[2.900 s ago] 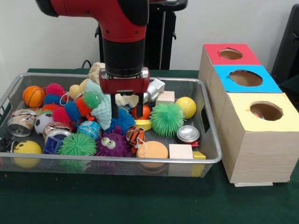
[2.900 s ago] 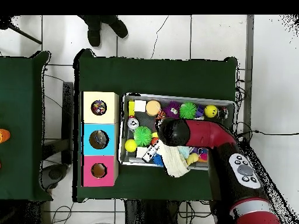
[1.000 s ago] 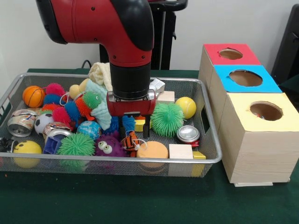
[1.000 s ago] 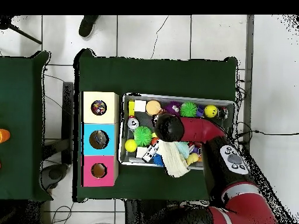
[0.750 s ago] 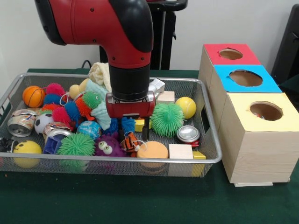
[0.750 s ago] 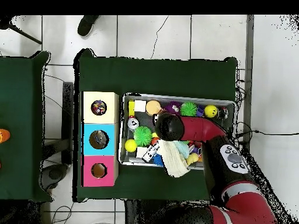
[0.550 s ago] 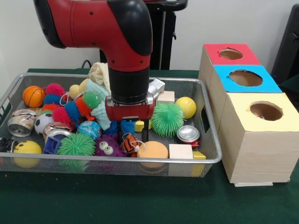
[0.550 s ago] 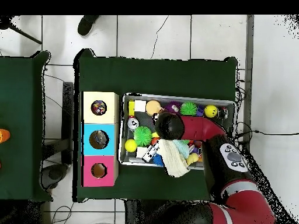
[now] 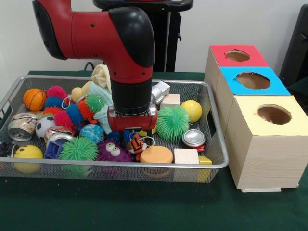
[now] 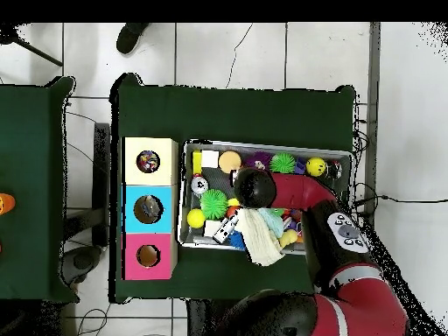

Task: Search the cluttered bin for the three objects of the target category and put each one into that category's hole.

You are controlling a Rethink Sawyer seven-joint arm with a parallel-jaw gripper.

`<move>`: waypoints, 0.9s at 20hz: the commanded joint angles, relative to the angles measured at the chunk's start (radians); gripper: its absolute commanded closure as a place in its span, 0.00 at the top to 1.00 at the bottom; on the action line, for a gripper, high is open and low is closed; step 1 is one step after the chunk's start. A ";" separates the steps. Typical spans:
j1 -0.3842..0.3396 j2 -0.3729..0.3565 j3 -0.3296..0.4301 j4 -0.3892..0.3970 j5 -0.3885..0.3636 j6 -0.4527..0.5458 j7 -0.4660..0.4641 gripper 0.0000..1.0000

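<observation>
The silver wire-mesh bin (image 9: 120, 166) holds many toys. The orange tiger-striped toy (image 9: 136, 143) with its white string loop (image 9: 147, 141) lies near the bin's front, between a purple googly-eyed toy (image 9: 113, 150) and an orange disc (image 9: 156, 155). My gripper (image 9: 135, 139) is low in the bin, right at the tiger toy, and its lower end is buried among the toys. In the overhead view the red arm (image 10: 289, 191) covers the middle of the bin (image 10: 262, 144) and hides the gripper. The three boxes have a red (image 9: 238, 56), a blue (image 9: 253, 80) and a yellow (image 9: 273, 115) hole top.
An orange basketball (image 9: 34, 99), spiky balls (image 9: 172, 122) (image 9: 79, 149), a yellow ball (image 9: 192, 110), a can (image 9: 194, 138), a wooden block (image 9: 186, 156) and a teal cloth (image 9: 103, 94) crowd the bin. The boxes stand just right of it in the front view.
The gripper has come forward and down into the bin, from above the pale shell-like toy to the tiger toy. The tiger toy has shifted slightly.
</observation>
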 commanded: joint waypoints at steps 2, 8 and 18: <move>-0.003 0.076 -0.004 -0.094 -0.030 -0.055 0.077 0.00; 0.012 0.077 -0.018 -0.108 -0.031 -0.025 0.073 0.00; 0.008 0.010 -0.012 -0.041 -0.002 0.015 0.089 0.00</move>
